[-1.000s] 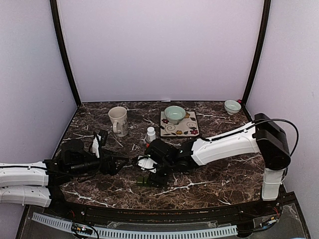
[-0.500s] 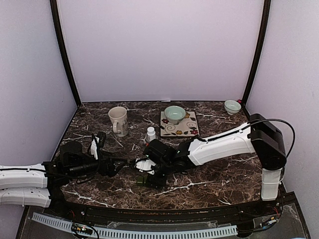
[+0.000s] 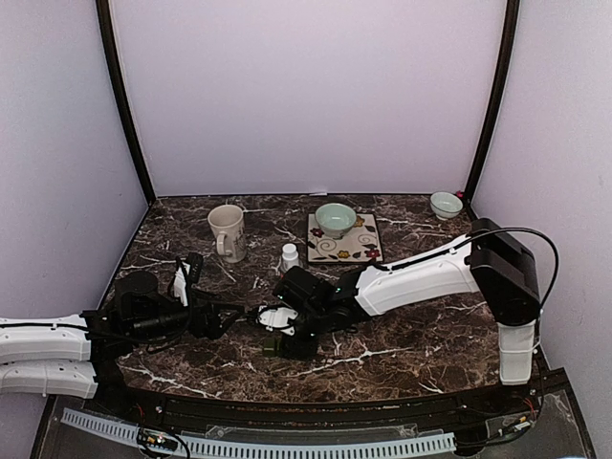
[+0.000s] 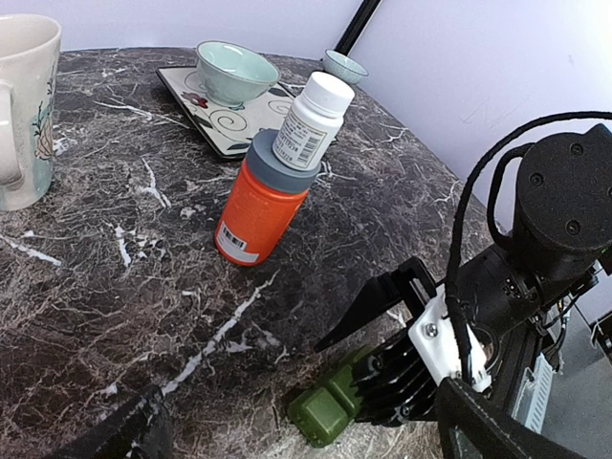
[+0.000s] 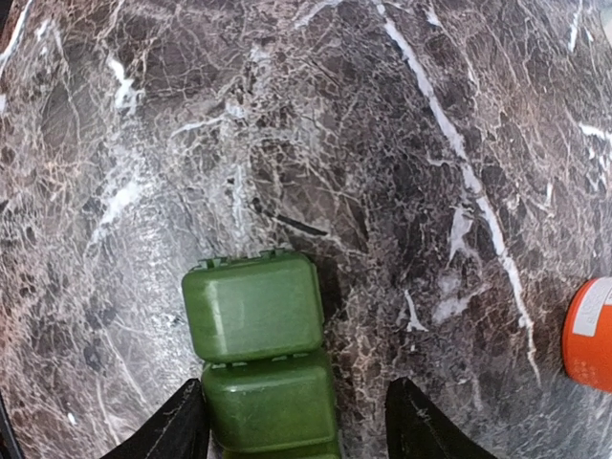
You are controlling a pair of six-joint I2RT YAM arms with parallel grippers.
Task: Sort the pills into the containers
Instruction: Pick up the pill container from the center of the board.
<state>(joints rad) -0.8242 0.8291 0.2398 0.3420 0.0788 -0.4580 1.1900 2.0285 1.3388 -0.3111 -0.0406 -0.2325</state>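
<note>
Compared with one second ago, the right arm (image 3: 421, 275) sits slightly further left and its elbow is pulled in. The pill box (image 3: 273, 348) remains at the near middle of the surface (image 3: 421, 335).

The right pincer (image 5: 295, 384) is spread wide, with one finger on each side of the green strip. The fingers have not yet closed on the strip. The lids visible in the right wrist view are closed.

The left pincer (image 3: 229, 316) is also wide, with its fingers at the two lower corners of the left wrist view, and holds nothing.

The left wrist view shows an orange bottle (image 4: 253, 206) with a grey cap standing upright beyond the pill box, and a white bottle (image 4: 311, 120) on top of it. In the top view the right arm hides the orange bottle. The right wrist view shows only its edge.
</note>
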